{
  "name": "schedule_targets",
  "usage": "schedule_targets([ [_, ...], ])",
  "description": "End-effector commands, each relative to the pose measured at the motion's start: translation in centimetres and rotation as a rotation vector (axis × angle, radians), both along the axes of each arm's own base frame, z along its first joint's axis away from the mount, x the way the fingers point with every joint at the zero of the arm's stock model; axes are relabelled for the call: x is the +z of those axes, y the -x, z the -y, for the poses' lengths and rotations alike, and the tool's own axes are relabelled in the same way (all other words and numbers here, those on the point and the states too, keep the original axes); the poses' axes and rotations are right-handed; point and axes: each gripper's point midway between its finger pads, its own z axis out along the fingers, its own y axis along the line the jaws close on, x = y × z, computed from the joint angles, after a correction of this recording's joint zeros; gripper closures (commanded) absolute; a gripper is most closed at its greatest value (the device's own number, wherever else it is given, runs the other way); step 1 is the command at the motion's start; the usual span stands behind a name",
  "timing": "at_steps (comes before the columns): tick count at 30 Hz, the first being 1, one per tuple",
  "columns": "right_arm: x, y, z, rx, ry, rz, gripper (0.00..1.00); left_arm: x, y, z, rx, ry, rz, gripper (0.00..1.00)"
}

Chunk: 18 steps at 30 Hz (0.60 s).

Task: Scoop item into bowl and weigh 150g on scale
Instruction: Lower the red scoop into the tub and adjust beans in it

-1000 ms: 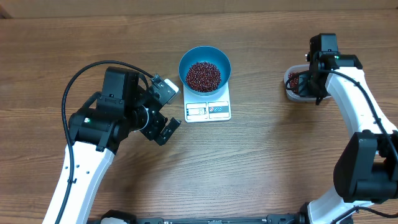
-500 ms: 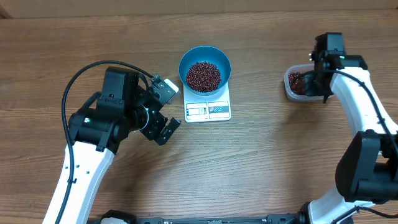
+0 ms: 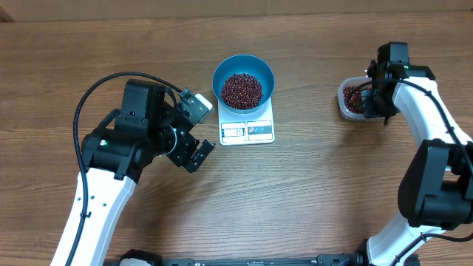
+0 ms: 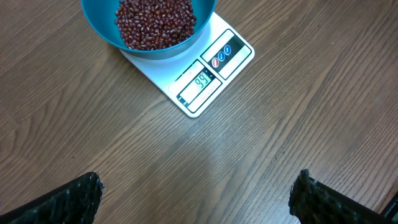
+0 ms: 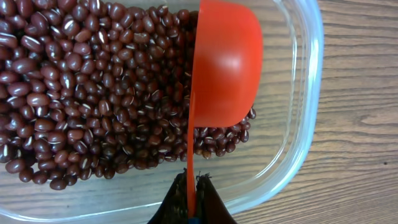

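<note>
Resting on the scale point(image 3: 247, 131), the blue bowl point(image 3: 219, 74) of beans point(image 3: 242, 90) hides the far end. The scale's long axis runs away from the robot, with the display edge nearest. The display digits are hard to read. The jaws of the right gripper point(image 5: 191, 198) are closed on the handle of the red scoop point(image 5: 227, 62). The scoop stands on edge over the beans in the clear tub point(image 5: 298, 93), its handle pointing back at the wrist. The jaws of the left gripper point(image 4: 199, 202) stand wide open and empty above the wood-grain table point(image 3: 310, 192), just left of the scale.
</note>
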Motion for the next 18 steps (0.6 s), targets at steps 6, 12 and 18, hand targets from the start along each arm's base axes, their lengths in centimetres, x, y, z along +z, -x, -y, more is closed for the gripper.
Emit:
schedule_targets([
  [6,-1.4,0.4,-2.0,0.028,-0.127,-0.050,0.96,0.8,-0.4,0.2,-0.003,0.005,0.018,0.00],
  [12,-1.4,0.5,-3.4,0.040,-0.208,-0.054,0.96,0.8,-0.4,0.2,-0.003,0.005,0.018,0.00],
  [18,-1.4,1.0,-4.6,0.047,-0.275,-0.070,0.96,0.8,-0.4,0.2,-0.002,0.005,0.019,0.00],
])
